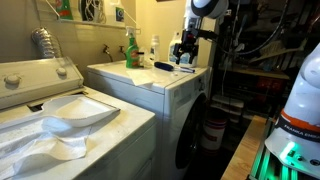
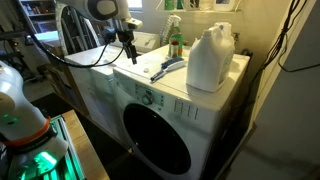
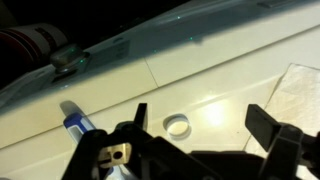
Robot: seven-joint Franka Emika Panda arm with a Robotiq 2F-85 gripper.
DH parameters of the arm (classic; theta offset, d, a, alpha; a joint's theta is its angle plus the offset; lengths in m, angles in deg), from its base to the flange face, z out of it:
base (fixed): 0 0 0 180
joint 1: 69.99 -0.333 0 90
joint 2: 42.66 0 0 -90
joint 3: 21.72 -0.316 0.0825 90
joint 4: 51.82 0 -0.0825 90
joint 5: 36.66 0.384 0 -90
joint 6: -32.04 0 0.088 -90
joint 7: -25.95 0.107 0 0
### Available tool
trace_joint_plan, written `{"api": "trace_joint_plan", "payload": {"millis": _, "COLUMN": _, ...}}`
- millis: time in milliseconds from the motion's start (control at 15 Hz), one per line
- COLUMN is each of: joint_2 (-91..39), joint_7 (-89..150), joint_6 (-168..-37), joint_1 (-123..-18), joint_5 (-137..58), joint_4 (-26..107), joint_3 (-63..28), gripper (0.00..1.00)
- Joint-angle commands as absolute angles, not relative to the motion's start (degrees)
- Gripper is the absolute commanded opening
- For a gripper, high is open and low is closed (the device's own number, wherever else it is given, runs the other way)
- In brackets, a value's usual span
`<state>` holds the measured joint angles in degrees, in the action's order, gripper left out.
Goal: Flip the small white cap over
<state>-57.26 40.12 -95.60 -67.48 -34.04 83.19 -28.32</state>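
Note:
The small white cap (image 3: 177, 125) lies on the white dryer top (image 3: 230, 80) with its hollow side facing up. In the wrist view it sits just inside the left finger of my gripper (image 3: 203, 125). The gripper is open and empty and hovers above the cap. The two dark fingers stand wide apart. In both exterior views the gripper (image 1: 183, 50) (image 2: 128, 46) hangs over the dryer's top. The cap is a small white disc in those views.
A blue and white brush (image 3: 76, 122) (image 2: 165, 68) lies near the cap. A large white jug (image 2: 210, 58) and a green spray bottle (image 2: 175, 40) (image 1: 131, 50) stand on the dryer. A washer (image 1: 60, 125) with white cloth stands beside it.

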Motion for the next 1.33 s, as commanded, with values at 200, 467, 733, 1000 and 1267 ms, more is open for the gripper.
{"api": "trace_joint_plan", "payload": {"millis": 200, "joint_2": -50.98, "joint_7": 40.7, "joint_6": -96.88, "joint_1": -69.12, "joint_5": -34.39, "joint_4": 78.03, "joint_3": -27.06, "gripper": 1.0}}
{"api": "trace_joint_plan", "payload": {"millis": 467, "joint_2": -50.46, "joint_7": 40.7, "joint_6": -96.88, "joint_1": -69.15, "joint_5": -34.38, "joint_4": 77.42, "joint_3": -27.04, "gripper": 1.0}}
{"api": "trace_joint_plan", "payload": {"millis": 733, "joint_2": -50.46, "joint_7": 40.7, "joint_6": -96.88, "joint_1": -69.15, "joint_5": -34.38, "joint_4": 77.38, "joint_3": -27.04, "gripper": 1.0}}
{"api": "trace_joint_plan", "payload": {"millis": 1000, "joint_2": -49.94, "joint_7": 39.85, "joint_6": -96.04, "joint_1": -69.28, "joint_5": -33.71, "joint_4": 76.88, "joint_3": -26.94, "gripper": 1.0}}
{"api": "trace_joint_plan", "payload": {"millis": 1267, "joint_2": -48.64, "joint_7": 38.0, "joint_6": -95.49, "joint_1": -70.28, "joint_5": -32.25, "joint_4": 75.85, "joint_3": -26.73, "gripper": 1.0}}
